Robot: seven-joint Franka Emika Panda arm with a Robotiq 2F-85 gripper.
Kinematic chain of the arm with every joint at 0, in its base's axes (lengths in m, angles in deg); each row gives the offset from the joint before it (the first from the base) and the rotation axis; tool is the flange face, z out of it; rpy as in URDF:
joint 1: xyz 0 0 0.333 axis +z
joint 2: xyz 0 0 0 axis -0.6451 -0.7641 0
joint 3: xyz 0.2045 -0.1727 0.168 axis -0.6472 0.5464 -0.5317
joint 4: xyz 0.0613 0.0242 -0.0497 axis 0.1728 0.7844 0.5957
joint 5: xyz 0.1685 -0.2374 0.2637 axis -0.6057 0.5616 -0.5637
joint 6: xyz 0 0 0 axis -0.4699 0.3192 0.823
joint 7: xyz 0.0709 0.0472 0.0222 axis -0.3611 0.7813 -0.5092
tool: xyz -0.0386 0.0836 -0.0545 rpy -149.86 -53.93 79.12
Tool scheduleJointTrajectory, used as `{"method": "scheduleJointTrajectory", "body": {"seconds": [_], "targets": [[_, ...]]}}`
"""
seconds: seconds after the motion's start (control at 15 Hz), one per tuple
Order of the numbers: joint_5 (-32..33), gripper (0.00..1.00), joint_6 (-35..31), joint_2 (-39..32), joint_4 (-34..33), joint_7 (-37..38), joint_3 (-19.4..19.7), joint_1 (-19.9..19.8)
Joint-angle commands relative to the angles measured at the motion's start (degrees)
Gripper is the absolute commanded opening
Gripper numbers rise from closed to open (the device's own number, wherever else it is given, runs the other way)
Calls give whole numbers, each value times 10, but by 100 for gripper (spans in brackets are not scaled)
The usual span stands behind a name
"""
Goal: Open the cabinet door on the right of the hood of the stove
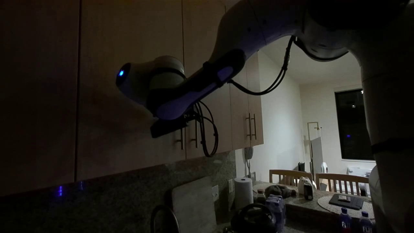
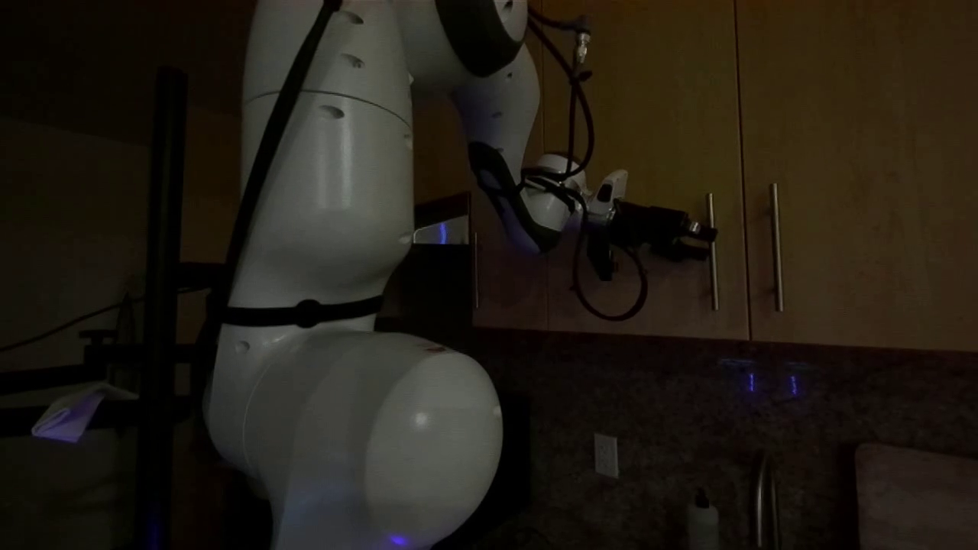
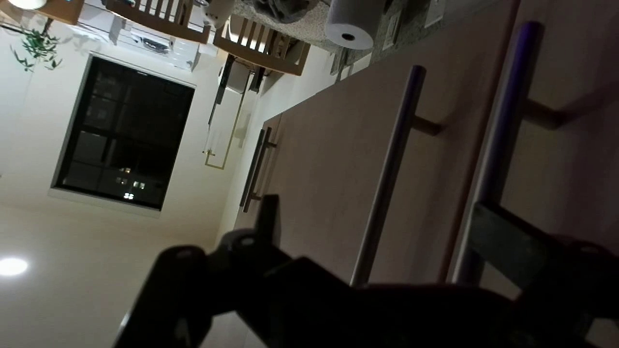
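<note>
The wide, flat tan cabinet door is shut, to the right of the hood; it also shows in an exterior view. Its slim silver bar handle is upright near the door's edge and fills the right of the wrist view. My gripper is at this handle's height, fingertips overlapping it. In the wrist view my gripper is open; one finger covers part of the handle, and the neighbouring handle shows between the fingers. Contact cannot be told. The fingers are hidden in an exterior view.
A neighbouring door's handle stands close beside, across the seam. A panel with a handle sits next to the hood. Paired handles are farther along. Below are a faucet, a board and a paper towel roll.
</note>
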Motion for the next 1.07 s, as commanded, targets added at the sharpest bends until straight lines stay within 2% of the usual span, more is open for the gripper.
{"method": "scheduleJointTrajectory", "body": {"seconds": [0.0, 0.4, 1.0], "targets": [[28, 100, -30, -10, -8, 27, 1, -8], [57, 100, -52, -4, 14, 65, 0, -9], [84, 100, -60, -5, 14, 71, -6, -4]]}}
